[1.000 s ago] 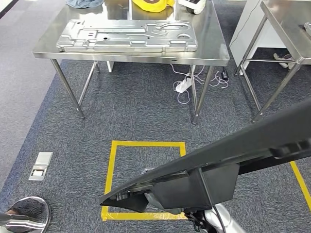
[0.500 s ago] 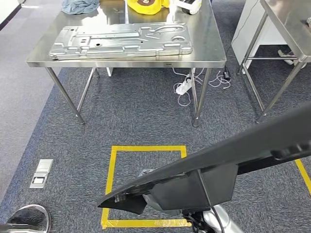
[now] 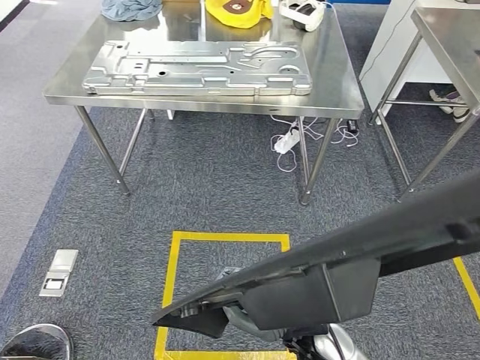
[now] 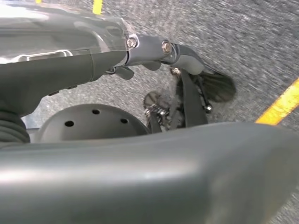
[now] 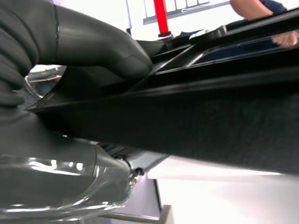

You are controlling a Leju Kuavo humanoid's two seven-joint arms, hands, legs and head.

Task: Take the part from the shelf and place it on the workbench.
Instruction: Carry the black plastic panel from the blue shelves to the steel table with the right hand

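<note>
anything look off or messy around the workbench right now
Mostly tidy. Odd bits: a white power strip and tangled cables lie loose on the carpet under the workbench, and a blue cloth and yellow item sit bunched at its far edge.

Ahead of you, on the far side of the grey carpet (image 3: 226, 172), a stamped metal panel (image 3: 198, 67) lies flat. Behind it you see a blue cloth (image 3: 130, 7) at far left, a yellow cloth (image 3: 238, 9) in the middle and a white device (image 3: 303, 10) to the right. A white power strip (image 3: 286, 139) with cables lies on the carpet. Near you, yellow tape (image 3: 172, 285) marks a square; a floor socket (image 3: 58, 271) sits left.
</note>
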